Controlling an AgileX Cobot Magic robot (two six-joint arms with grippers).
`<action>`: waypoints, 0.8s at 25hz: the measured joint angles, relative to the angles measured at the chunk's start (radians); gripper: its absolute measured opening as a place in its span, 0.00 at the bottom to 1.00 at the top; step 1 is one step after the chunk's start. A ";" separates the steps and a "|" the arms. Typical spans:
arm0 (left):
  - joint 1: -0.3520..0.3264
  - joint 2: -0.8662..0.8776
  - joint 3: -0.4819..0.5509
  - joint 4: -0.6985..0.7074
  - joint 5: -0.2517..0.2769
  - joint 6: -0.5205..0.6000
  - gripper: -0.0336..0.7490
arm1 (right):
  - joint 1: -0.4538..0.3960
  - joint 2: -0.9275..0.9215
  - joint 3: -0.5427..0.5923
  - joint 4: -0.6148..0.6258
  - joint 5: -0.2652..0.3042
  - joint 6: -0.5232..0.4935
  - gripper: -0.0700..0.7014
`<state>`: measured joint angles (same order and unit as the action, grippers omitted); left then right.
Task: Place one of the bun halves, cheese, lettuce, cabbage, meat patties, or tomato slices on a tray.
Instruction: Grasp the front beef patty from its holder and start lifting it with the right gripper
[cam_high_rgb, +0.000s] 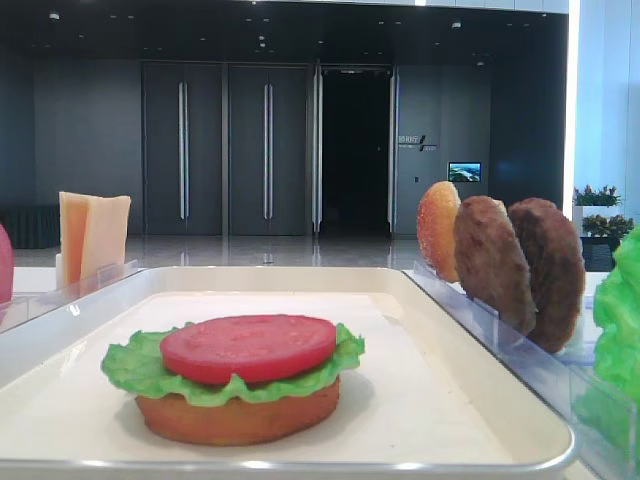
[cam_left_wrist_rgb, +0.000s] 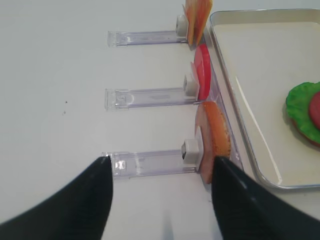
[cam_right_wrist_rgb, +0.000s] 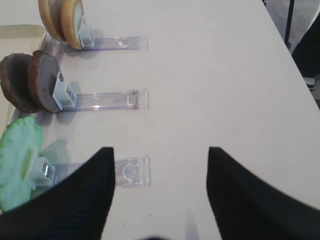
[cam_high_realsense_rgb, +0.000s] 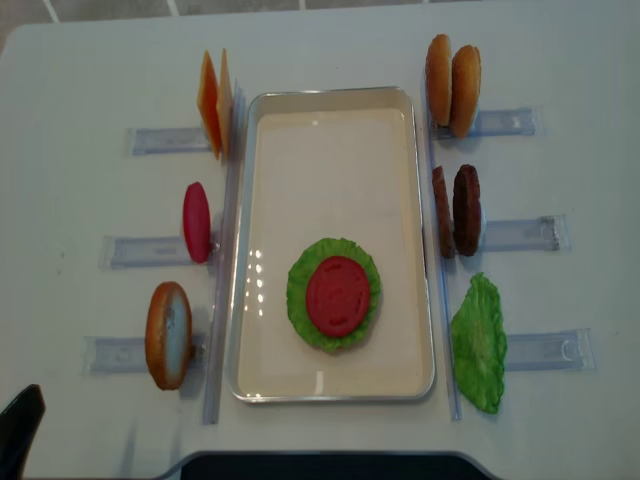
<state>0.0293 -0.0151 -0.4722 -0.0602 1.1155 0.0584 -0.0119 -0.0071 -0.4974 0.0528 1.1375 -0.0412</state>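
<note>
While both grippers hang over bare table outside the racks, the tray (cam_high_realsense_rgb: 330, 385) lies lengthwise down the middle of the table (cam_high_realsense_rgb: 80, 60). On its near half sits a stack: a bun half (cam_high_rgb: 238, 415) underneath, lettuce (cam_high_realsense_rgb: 300, 300) over it, a tomato slice (cam_high_realsense_rgb: 338, 295) on top, with bare tray floor all around and the whole far half free.

Clear racks (cam_high_realsense_rgb: 530, 235) run along both long rims. Left side, far to near: cheese (cam_high_realsense_rgb: 215, 102), a tomato slice (cam_high_realsense_rgb: 196, 221), a bun (cam_high_realsense_rgb: 168, 334), all standing on edge. Right side: two buns (cam_high_realsense_rgb: 451, 77), two meat patties (cam_high_realsense_rgb: 457, 210), a lettuce leaf (cam_high_realsense_rgb: 480, 342).

The left gripper (cam_left_wrist_rgb: 160, 200) has its fingers spread wide, holding nothing, just left of the near bun's rack. The right gripper (cam_right_wrist_rgb: 160, 190) is likewise parted and holding nothing, right of the lettuce rack.
</note>
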 joint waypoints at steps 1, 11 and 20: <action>0.000 0.000 0.000 0.000 0.000 0.000 0.63 | 0.000 0.000 0.000 0.000 0.000 0.000 0.63; 0.000 0.000 0.000 0.000 0.000 0.001 0.49 | 0.000 0.000 0.000 0.000 0.000 0.000 0.63; 0.000 0.000 0.000 -0.001 0.000 0.001 0.39 | 0.014 0.250 -0.038 0.000 -0.016 -0.001 0.63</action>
<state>0.0293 -0.0151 -0.4722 -0.0608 1.1153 0.0593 0.0021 0.2429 -0.5350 0.0528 1.1212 -0.0420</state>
